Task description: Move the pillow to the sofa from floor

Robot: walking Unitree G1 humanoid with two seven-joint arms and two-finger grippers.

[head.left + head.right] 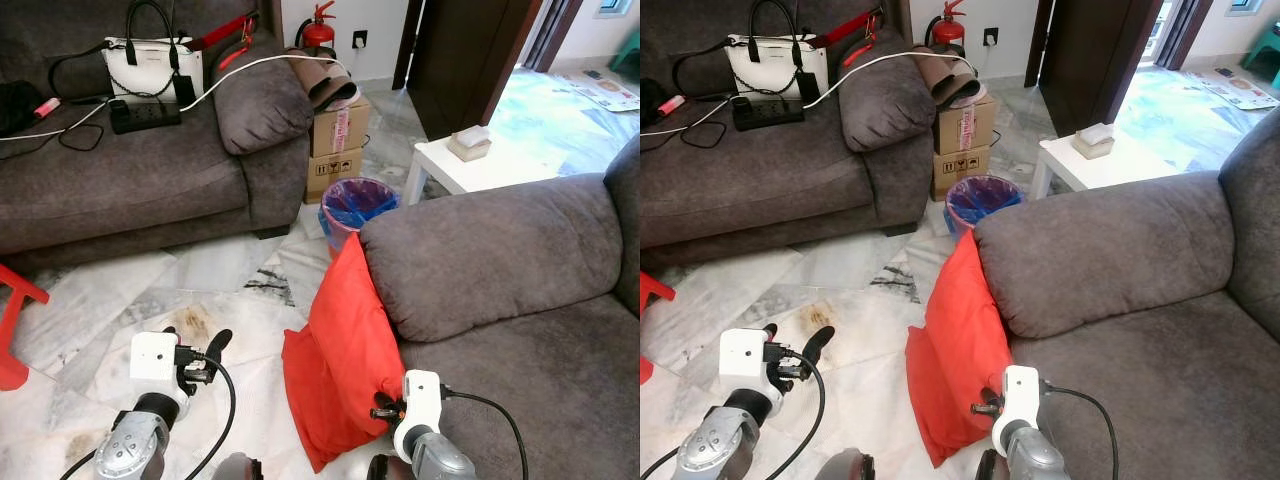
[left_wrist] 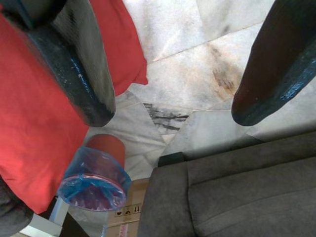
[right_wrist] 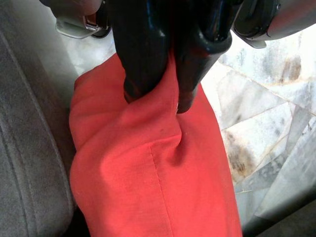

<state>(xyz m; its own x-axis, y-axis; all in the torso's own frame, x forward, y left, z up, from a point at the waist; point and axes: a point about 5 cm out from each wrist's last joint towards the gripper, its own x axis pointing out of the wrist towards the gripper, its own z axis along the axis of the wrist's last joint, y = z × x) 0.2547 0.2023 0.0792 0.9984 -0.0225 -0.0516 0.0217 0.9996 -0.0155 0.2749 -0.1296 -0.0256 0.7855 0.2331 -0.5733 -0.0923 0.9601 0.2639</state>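
Observation:
A red pillow (image 1: 340, 345) stands on edge on the marble floor, leaning against the armrest of the near grey sofa (image 1: 500, 260). My right gripper (image 1: 385, 410) is at the pillow's side next to the sofa seat. In the right wrist view it (image 3: 153, 101) is shut, pinching a fold of the red fabric (image 3: 148, 173). My left gripper (image 1: 195, 345) hovers open over the floor to the left of the pillow, holding nothing. In the left wrist view its fingers (image 2: 81, 64) stand wide apart, with the pillow (image 2: 34, 128) off to one side.
A bin with a blue liner (image 1: 357, 205) stands just beyond the pillow, beside stacked cardboard boxes (image 1: 337, 140). A white low table (image 1: 470, 165) is behind the armrest. The far sofa (image 1: 120, 180) holds a handbag (image 1: 152, 62) and cables. A red stool (image 1: 15, 310) is at the left.

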